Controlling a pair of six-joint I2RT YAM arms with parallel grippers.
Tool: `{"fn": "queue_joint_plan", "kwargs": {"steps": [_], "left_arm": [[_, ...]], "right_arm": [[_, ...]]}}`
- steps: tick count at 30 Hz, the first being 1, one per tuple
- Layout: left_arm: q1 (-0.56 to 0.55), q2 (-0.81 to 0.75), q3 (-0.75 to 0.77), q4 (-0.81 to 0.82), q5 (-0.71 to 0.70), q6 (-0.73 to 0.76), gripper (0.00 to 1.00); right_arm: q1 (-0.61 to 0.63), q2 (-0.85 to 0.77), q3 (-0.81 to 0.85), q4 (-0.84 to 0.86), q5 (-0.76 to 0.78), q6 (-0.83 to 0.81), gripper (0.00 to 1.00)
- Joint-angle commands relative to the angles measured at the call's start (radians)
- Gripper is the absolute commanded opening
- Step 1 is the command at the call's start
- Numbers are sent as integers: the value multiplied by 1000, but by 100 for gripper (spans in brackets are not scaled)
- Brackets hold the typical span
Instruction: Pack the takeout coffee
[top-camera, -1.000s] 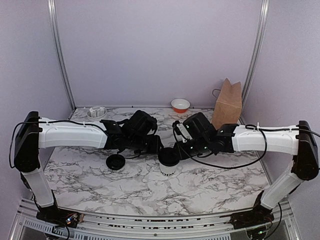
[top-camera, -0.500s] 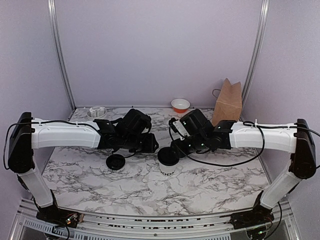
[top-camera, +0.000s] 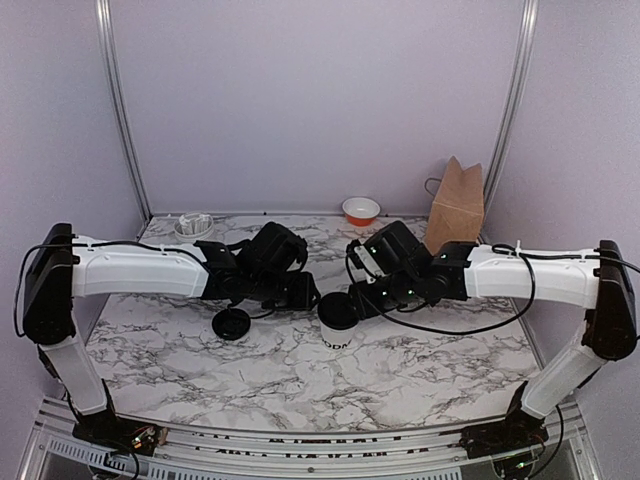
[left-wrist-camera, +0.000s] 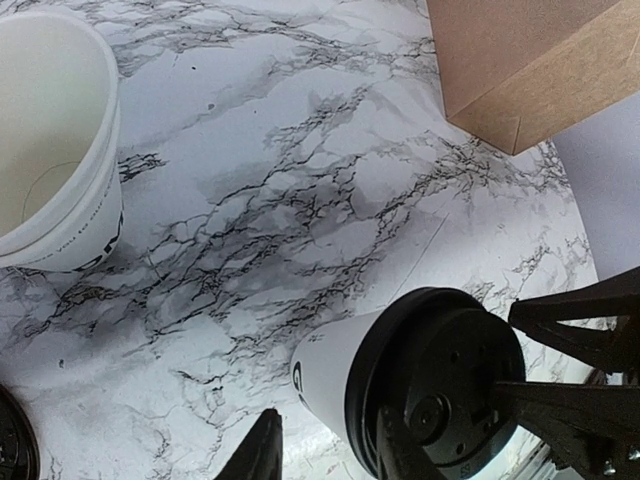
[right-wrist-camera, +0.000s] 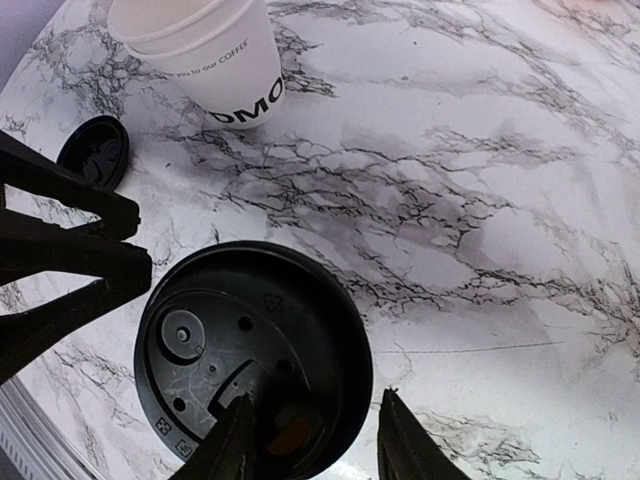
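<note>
While the lidded white paper cup (top-camera: 338, 330) stands at the marble table's (top-camera: 200, 370) middle, the right gripper (right-wrist-camera: 316, 400) hangs parted over its black lid (right-wrist-camera: 230, 330); whether the left gripper (top-camera: 306, 294) grips anything cannot be told.

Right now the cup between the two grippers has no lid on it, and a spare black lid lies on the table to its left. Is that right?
Not quite. The cup already has its black lid on, as both wrist views show. The rest holds: the spare lid lies on the table to its left.
</note>
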Motion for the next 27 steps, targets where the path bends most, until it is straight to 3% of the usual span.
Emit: {"fn": "queue_joint_plan", "kwargs": {"steps": [1,19,27], "left_arm": [[4,29,32,-7,16,11,34],[9,59,40,-8,19,14,34],[8,72,-64,8,24,-27,34]], "right_arm": [[18,-2,18,5,-9,15,40],[33,73,37,31,-18,-50,32],[34,75,26,38,-20,-51,32]]}}
